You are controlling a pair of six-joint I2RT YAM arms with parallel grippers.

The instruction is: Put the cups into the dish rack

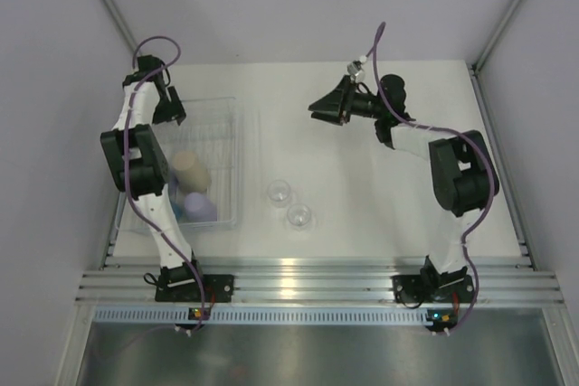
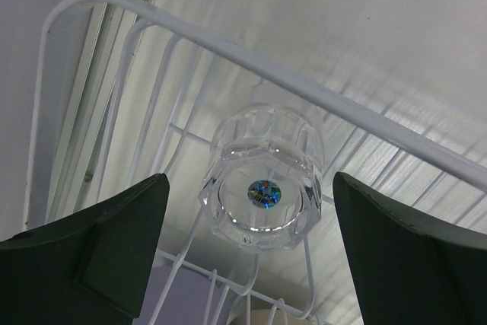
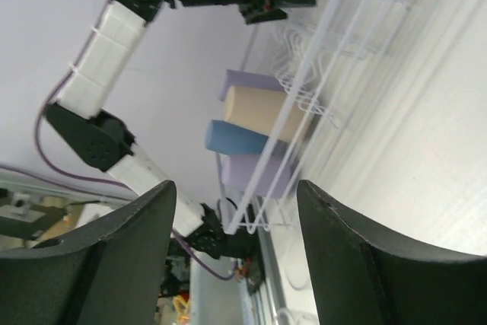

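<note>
The left claw (image 1: 169, 111) hangs over the far end of the dish rack (image 1: 237, 124). Its dark fingers (image 2: 114, 253) are spread wide either side of a faceted clear cup (image 2: 262, 176), touching nothing. A beige tumbler (image 1: 191, 171), a blue tumbler (image 3: 236, 138) and two lavender tumblers (image 1: 201, 207), smooth and opaque, lie at the rack's near end. A small clear cup (image 1: 279, 193) and a second clear cup (image 1: 298, 216) sit on the white worktop (image 1: 362, 187). The right claw (image 1: 330, 106) is partly open and empty.

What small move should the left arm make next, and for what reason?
Probably raise the left end effector straight up, out of the dish rack. Its fingers are open and apart from the clear cup, which rests among the rack's wires, so that cup seems delivered. Two other clear cups wait on the table.
</note>
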